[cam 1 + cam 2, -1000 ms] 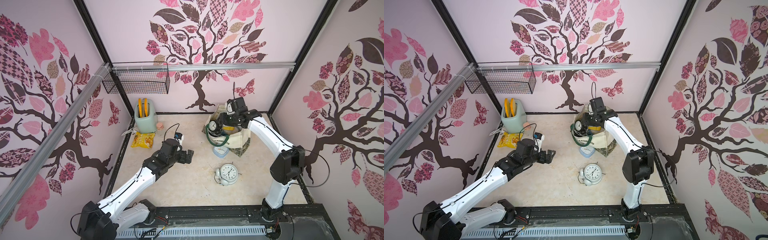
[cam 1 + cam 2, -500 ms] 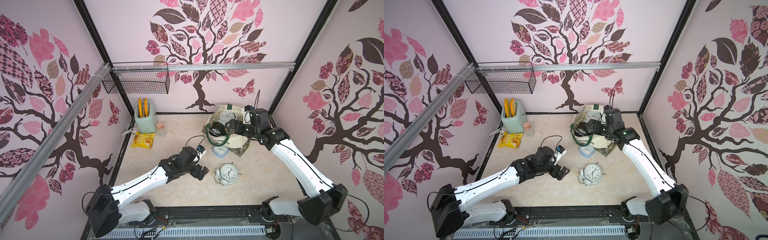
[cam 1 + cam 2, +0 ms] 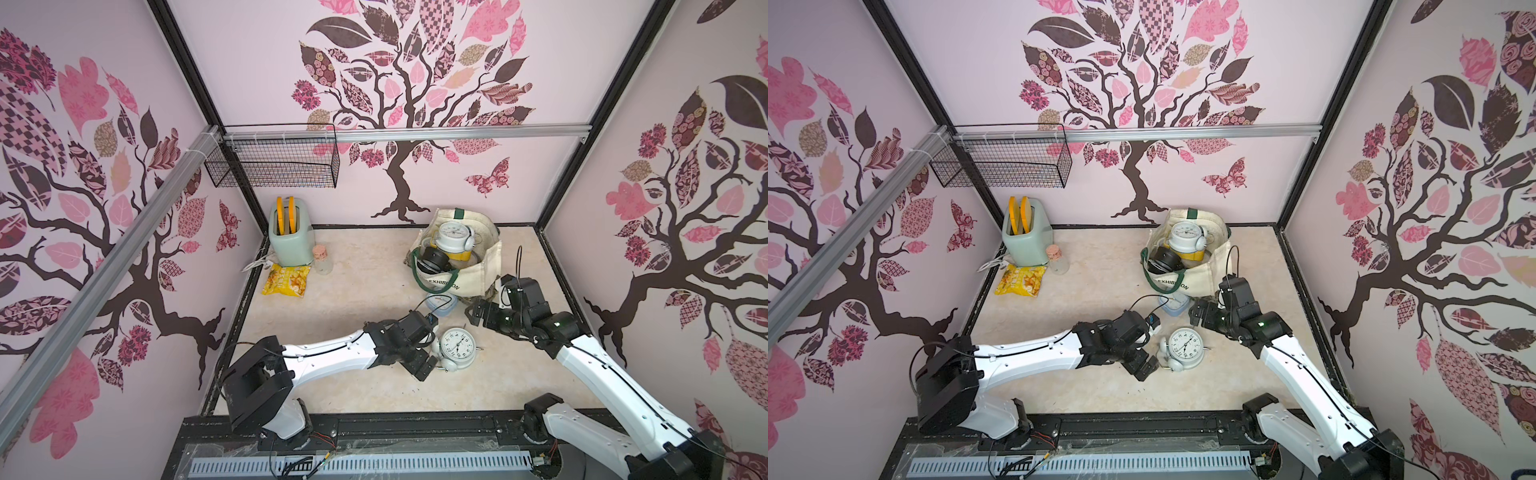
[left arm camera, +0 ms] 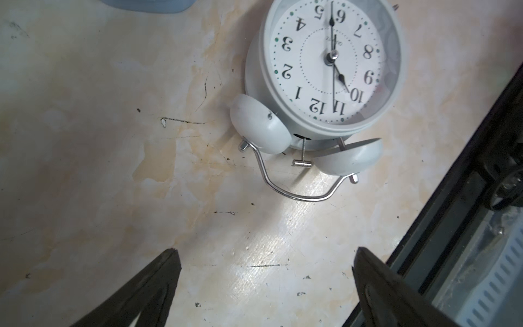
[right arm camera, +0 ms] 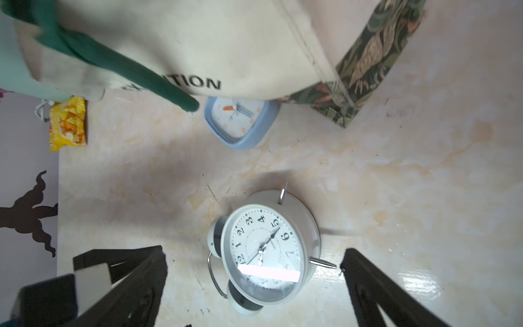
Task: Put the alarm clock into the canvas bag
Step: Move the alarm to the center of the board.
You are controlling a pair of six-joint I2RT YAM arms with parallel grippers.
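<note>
Alarm clock point(image 3: 457, 348) lies face-up, bells partly behind left jaws.

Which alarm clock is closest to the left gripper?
The white twin-bell clock lying face up beside the left gripper. The blue square clock sits farther off by the canvas bag; another white clock is inside it.

The right arm is swinging back from over the mouth of the canvas bag point(image 3: 478, 270), carrying the right gripper point(image 3: 474, 315) down to the 1 o'clock side of the white twin-bell alarm clock point(image 3: 457, 347), its jaws now spreading wide. A round white clock point(image 3: 453, 235) inside the bag is showing uncovered. The left arm is reaching across from the table's 9 o'clock side, bringing the left gripper point(image 3: 424, 366) just beside the twin-bell clock at its 8 o'clock.
</note>
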